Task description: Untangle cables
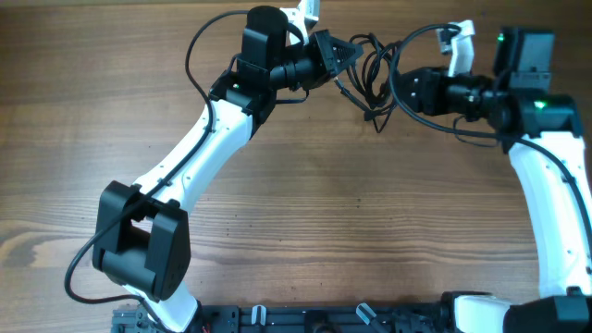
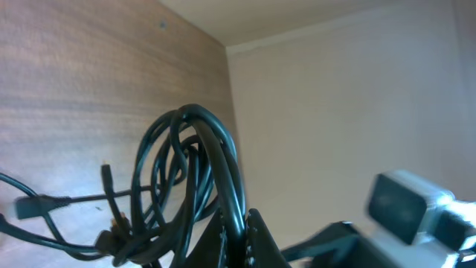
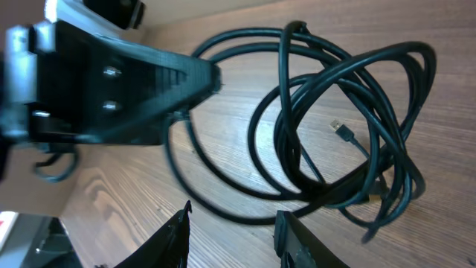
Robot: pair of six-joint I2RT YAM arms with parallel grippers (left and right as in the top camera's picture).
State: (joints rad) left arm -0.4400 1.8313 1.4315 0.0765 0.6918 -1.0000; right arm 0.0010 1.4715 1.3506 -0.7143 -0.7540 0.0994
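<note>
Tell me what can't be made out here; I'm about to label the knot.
- Overhead: cables too small, crossings unreadable.
- Left wrist: left pincer mostly cut off by the bottom edge; near cords blurred.
- Right wrist: right pincer shows fingertips only; the bottom edge cuts the rest.

WORKTOP AND WALL: A brown wood-grain worktop [image 1: 305, 213] fills the overhead view, its grain running left to right, with a paler swirled patch near the lower-left edge. In the left wrist view, the worktop meets a plain beige wall [image 2: 349, 104] under soft, even light.
</note>
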